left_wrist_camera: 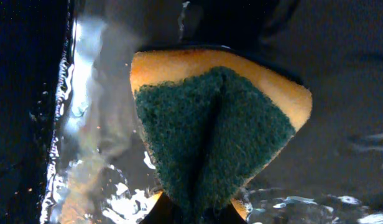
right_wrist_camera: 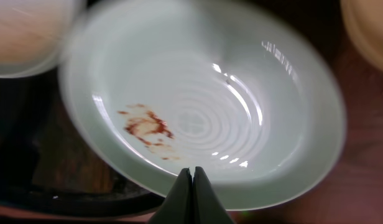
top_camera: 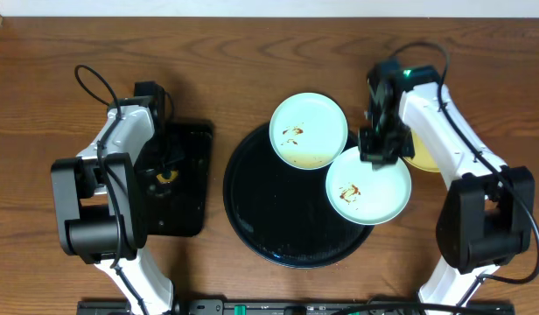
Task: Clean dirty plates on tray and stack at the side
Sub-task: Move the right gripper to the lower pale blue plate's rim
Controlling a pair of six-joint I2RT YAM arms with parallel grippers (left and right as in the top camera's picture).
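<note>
Under the right tool (right_wrist_camera: pixel 193 174) a plate (top_camera: pixel 374 197) overhangs the tray (top_camera: pixel 269 210); a second plate (top_camera: pixel 309 131) lies left, a third plate (top_camera: pixel 421 160) right, on the bench (top_camera: pixel 252 52).

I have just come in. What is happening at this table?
The left gripper holds a squeezed sponge over the rectangular tray. The right gripper is shut in the air above a smeared blue plate overhanging the right edge of the round tray. A second smeared blue plate lies at the tray's far edge, a yellow plate beside the right arm.
</note>
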